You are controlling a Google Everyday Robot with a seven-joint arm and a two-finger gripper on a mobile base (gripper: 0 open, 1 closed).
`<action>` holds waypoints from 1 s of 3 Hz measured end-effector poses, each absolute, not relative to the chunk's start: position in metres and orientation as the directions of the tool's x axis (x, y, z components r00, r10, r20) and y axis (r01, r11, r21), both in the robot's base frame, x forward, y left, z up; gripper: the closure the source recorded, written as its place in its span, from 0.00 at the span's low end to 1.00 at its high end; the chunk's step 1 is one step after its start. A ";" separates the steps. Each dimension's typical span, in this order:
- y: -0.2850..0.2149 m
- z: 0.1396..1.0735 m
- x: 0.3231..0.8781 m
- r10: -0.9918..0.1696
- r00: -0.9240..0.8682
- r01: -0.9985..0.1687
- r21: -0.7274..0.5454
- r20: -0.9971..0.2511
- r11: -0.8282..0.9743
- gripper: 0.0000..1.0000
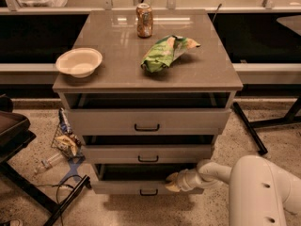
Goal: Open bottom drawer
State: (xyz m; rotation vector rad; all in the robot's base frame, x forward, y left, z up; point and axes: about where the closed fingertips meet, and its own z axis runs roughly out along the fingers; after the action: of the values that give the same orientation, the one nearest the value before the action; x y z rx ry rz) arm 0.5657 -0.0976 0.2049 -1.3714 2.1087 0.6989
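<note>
The bottom drawer [122,187] is the lowest of three grey-beige drawers in the cabinet. It stands pulled out a little, with a dark gap above its front, and has a small black bar handle [148,192]. My gripper [172,182] sits at the top edge of the drawer front, right of the handle, on the end of my white arm [263,192] that reaches in from the lower right. The middle drawer [148,154] and the top drawer [146,121] also stand slightly pulled out.
On the cabinet top [117,74] lie a white bowl [79,62], a brown can [144,20] and a green chip bag [165,53]. A basket with snacks [66,140] and some blue tape are on the floor at left. Black table legs [249,126] stand at right.
</note>
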 end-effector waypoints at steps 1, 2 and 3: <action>-0.098 0.205 0.566 -0.655 -0.348 -0.926 0.137 -0.671 0.353 1.00; -0.098 0.205 0.566 -0.655 -0.348 -0.926 0.137 -0.671 0.353 1.00; -0.108 0.209 0.540 -0.652 -0.367 -0.921 0.160 -0.663 0.356 1.00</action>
State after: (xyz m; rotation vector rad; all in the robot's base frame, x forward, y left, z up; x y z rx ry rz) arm 0.5403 -0.1076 0.2089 -1.3644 2.1290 0.7198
